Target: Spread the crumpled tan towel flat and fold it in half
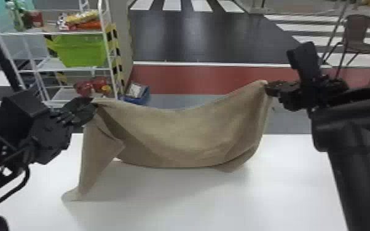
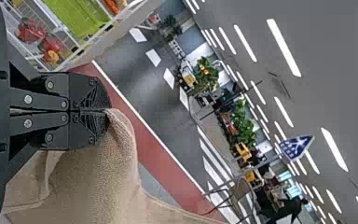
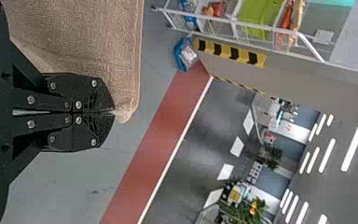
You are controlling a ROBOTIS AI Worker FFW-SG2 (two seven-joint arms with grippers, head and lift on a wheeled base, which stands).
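The tan towel [image 1: 181, 132] hangs between both grippers above the white table, its top edge sagging in the middle. My left gripper [image 1: 92, 106] holds its upper left corner; a folded flap drops from there, its tip resting on the table. My right gripper [image 1: 267, 87] holds the opposite upper corner. In the left wrist view, the left gripper [image 2: 108, 111] is shut with towel cloth [image 2: 116, 168] pinched at its fingertips. In the right wrist view, the right gripper [image 3: 113, 112] is shut on a corner of the towel [image 3: 93, 42].
The white table [image 1: 175, 202] lies below the towel. Beyond it at the left stands a white rack [image 1: 109, 58] with a green basket [image 1: 81, 50] and packaged items. A blue bin [image 1: 136, 93] sits on the floor beside the rack. A brown chair [image 1: 358, 33] stands far right.
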